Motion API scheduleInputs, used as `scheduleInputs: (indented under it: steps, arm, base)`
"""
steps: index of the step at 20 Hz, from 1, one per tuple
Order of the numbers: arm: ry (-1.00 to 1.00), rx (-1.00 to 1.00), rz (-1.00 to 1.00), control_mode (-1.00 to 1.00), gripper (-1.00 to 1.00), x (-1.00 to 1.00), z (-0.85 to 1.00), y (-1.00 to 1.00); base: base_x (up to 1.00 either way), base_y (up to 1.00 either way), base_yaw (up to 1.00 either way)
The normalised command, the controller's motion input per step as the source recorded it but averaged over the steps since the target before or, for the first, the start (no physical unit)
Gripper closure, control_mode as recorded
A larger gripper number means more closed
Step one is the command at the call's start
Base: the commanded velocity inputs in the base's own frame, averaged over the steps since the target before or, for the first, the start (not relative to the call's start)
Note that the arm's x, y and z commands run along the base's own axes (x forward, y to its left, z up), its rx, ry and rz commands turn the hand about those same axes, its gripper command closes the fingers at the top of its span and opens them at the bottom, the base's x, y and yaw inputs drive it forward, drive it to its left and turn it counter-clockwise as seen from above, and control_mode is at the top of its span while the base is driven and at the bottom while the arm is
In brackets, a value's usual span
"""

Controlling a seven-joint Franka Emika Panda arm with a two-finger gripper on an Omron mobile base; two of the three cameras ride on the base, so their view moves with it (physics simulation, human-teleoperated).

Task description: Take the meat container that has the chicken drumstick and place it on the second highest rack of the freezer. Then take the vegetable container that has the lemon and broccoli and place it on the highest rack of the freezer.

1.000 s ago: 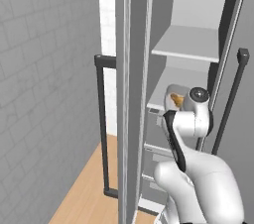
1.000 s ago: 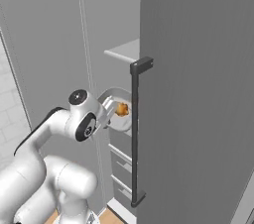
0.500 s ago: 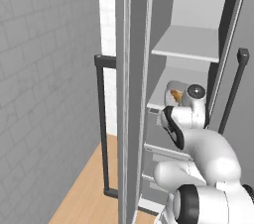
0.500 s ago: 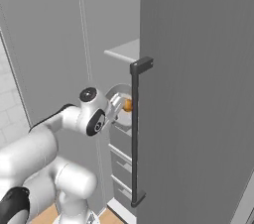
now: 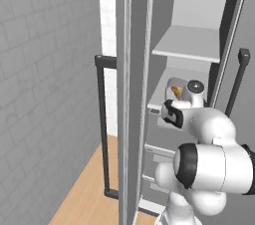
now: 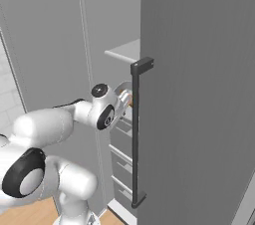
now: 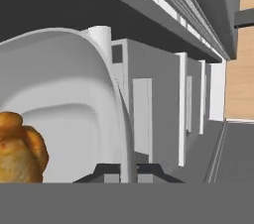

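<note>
My gripper (image 7: 128, 171) is shut on the rim of the white meat container (image 7: 74, 94), which holds the browned chicken drumstick (image 7: 20, 146). In the left base view the meat container (image 5: 175, 83) sits inside the open freezer at the level of the rack (image 5: 155, 100) below the top shelf (image 5: 191, 45), with the drumstick (image 5: 175, 91) showing just beyond my hand. From the right base view the container (image 6: 123, 88) peeks out beside the door handle. The vegetable container is out of view.
The open freezer door (image 6: 199, 94) with its dark vertical handle (image 6: 135, 129) stands close on the right of my arm. Another door edge (image 5: 132, 94) and handle (image 5: 102, 124) stand on the left. Drawers (image 6: 122, 159) lie below the racks. A grey tiled wall (image 5: 45, 94) is at far left.
My arm has stretched forward and the hand has carried the meat container deeper into the freezer, slightly higher. The grip has stayed shut.
</note>
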Motion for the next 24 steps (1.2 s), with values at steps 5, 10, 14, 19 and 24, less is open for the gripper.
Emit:
scheduleInputs:
  steps: [5,10,14,19,24]
  arm:
    - [0.00,0.02,0.00,-1.00,1.00,0.35,-0.09,-0.18]
    - [0.00,0.00,0.00,-1.00,1.00,0.34,-0.17,-0.10]
    - [0.00,0.00,0.00,-1.00,1.00,0.34,-0.16,-0.06]
    - [0.00,0.00,0.00,-1.00,1.00,0.27,-0.12,-0.09]
    - [0.04,0.00,0.00,-1.00,1.00,0.35,-0.10,-0.10]
  base:
    - [0.00,0.00,0.00]
    - [0.00,0.00,0.00]
    - [0.00,0.00,0.00]
    - [0.00,0.00,0.00]
    - [0.00,0.00,0.00]
